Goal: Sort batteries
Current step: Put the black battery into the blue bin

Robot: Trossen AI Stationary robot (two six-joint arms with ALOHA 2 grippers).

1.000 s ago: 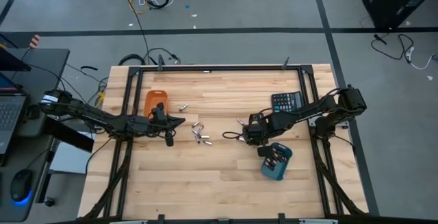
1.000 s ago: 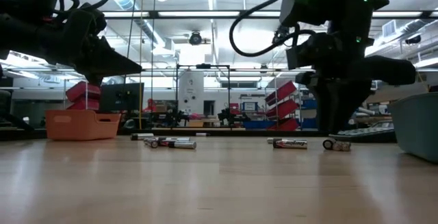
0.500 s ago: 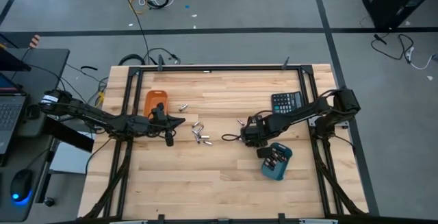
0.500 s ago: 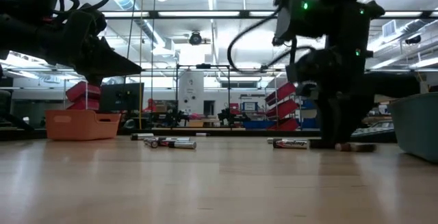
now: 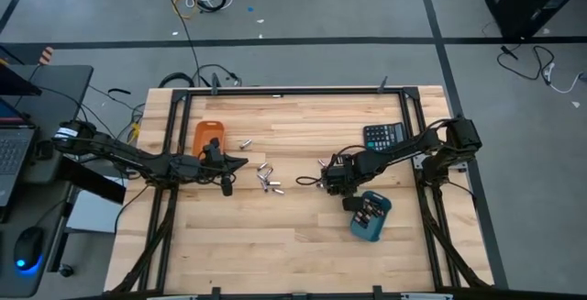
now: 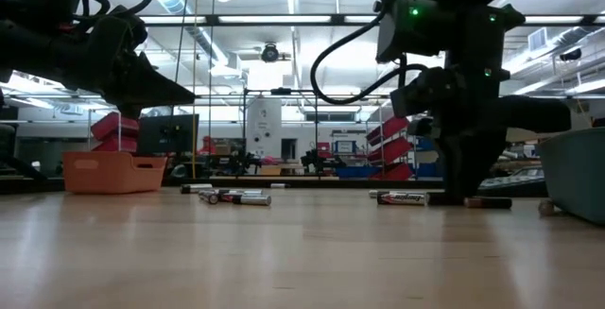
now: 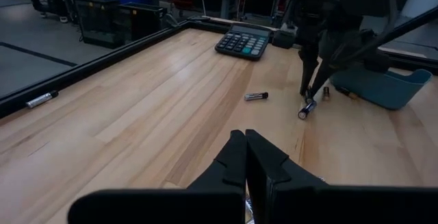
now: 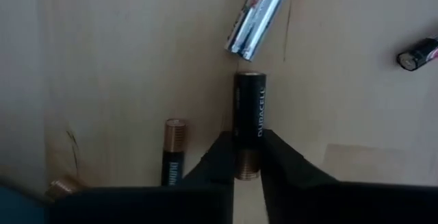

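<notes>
Shifted left: right claw (image 8: 246,157) | grips battery (image 8: 249,120) (reads DURACELL)

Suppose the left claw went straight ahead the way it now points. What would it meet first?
The left claw, shut and above the table, points across bare wood. Nothing lies close ahead. Farthest along that line are a small battery and the black calculator, though depth is hard to judge.

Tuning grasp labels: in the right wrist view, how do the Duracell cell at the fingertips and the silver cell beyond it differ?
The Duracell battery is black and copper; the silver battery is shiny with red print. The Duracell sits between the right gripper fingers, the silver one lies free and angled. Both are cylinders lying on the wooden table.
</notes>
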